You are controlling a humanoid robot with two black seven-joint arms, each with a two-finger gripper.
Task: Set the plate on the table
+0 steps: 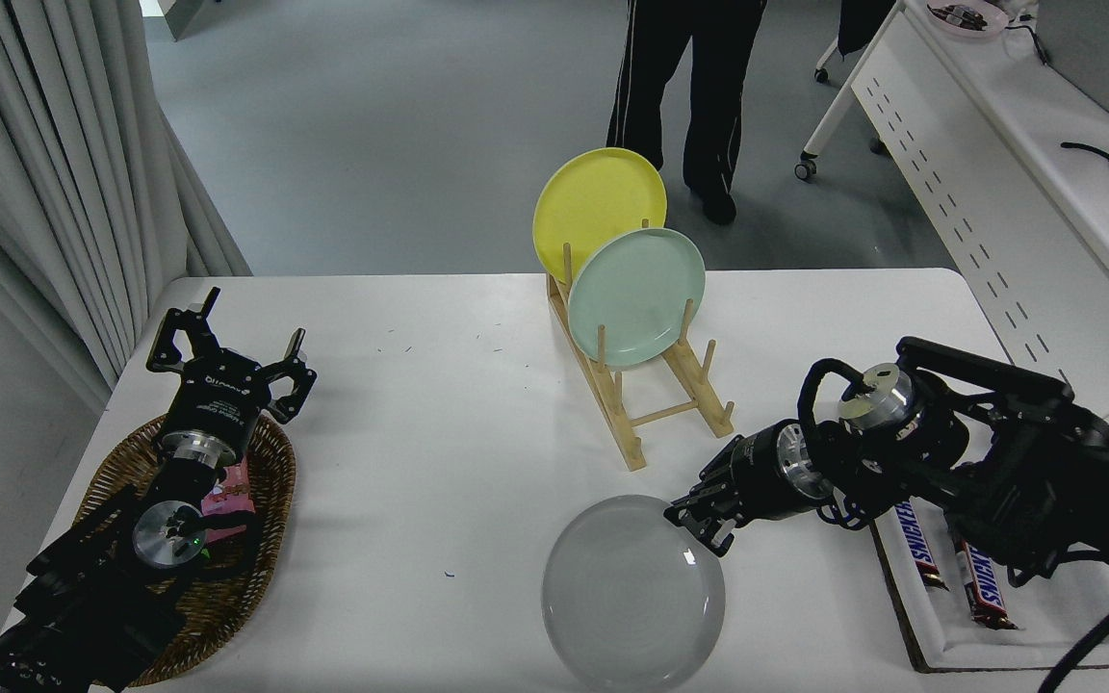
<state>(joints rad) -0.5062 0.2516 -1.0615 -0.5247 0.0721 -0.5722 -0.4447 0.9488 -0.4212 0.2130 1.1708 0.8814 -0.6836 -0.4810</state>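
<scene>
The round, plain light grey plate lies low at the bottom centre of the frame over the large white counter, its upper-right rim pinched in the right gripper's jaws, seemingly for setting down flat.

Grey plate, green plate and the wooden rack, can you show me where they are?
grey plate (631,592), head view, middle of its face.
mint green plate (636,296), head view, middle of its face.
wooden rack (624,433), head view, its front left rail.
</scene>
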